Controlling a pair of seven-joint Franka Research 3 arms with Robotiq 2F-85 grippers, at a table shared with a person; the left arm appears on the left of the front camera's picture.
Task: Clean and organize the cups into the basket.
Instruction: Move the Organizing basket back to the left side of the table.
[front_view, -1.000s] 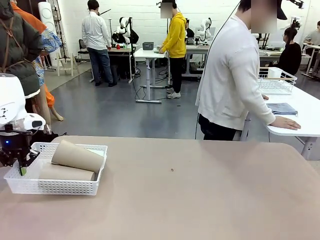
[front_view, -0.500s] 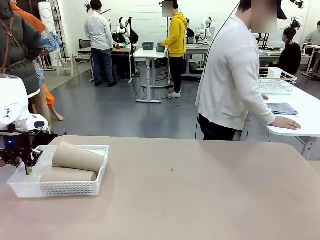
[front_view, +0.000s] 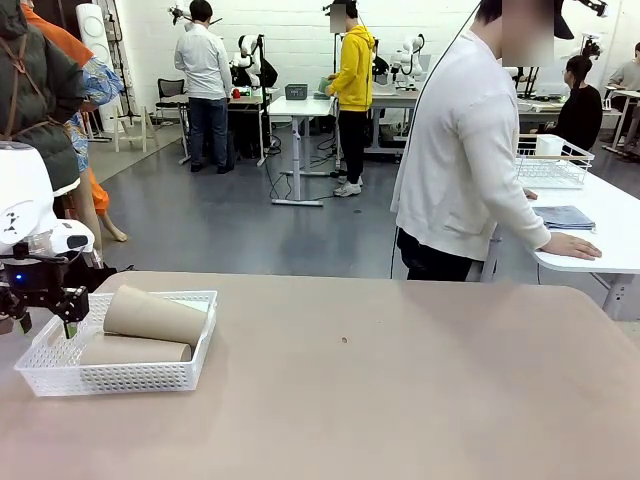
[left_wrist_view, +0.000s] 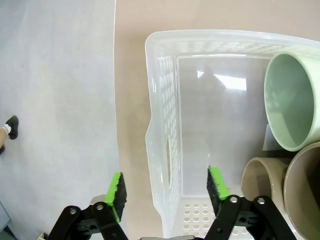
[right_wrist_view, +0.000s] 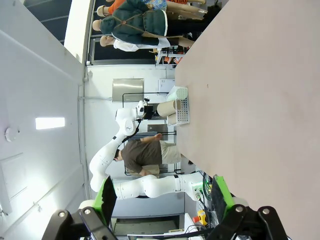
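We are holding our left gripper (left_wrist_view: 165, 187) open astride the basket (left_wrist_view: 160, 125) wall, cups (front_view: 155, 316) lying inside, right gripper (right_wrist_view: 162, 197) open.

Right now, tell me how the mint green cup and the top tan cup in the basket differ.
The mint green cup is pale green; the top tan cup is brown. In the front view the tan cup lies on top, exposed, while the green cup is mostly hidden behind it. Both lie on their sides in the white basket, with their mouths toward the left gripper.
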